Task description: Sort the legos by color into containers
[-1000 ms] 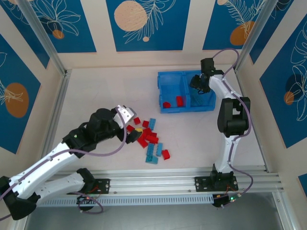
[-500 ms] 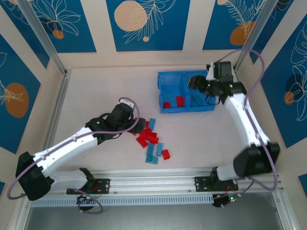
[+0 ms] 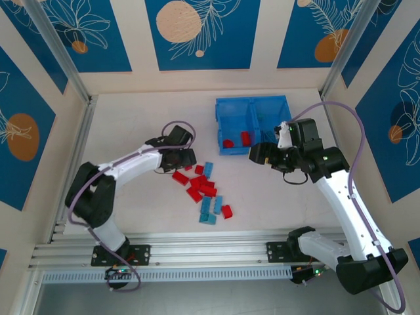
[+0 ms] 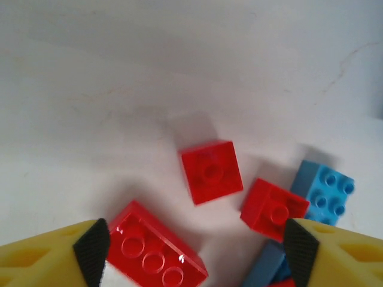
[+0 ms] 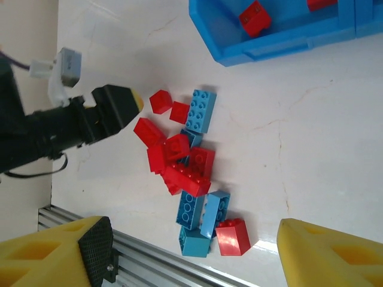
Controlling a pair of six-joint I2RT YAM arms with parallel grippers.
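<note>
A pile of red and light blue legos (image 3: pixel 203 190) lies mid-table. My left gripper (image 3: pixel 182 159) is low at the pile's left edge, jaws open. In the left wrist view a long red lego (image 4: pixel 157 252) lies on the table below its fingers; two small red legos (image 4: pixel 210 170) and a blue one (image 4: pixel 323 191) lie beyond. My right gripper (image 3: pixel 258 155) hangs open and empty in front of the blue bin (image 3: pixel 252 105). Its view looks down on the pile (image 5: pixel 191 167). Two red legos (image 3: pixel 236 140) lie in the bin's left container; the right arm partly covers the right one.
An aluminium rail (image 3: pixel 210 246) runs along the near edge, close to the nearest blue legos (image 5: pixel 194 239). Walls close in the back and both sides. Bare table lies left of the pile and between the pile and the bin.
My left gripper swung down and right to the pile's left edge and its jaws narrowed. My right gripper came out of the bin toward the front and opened wider.
</note>
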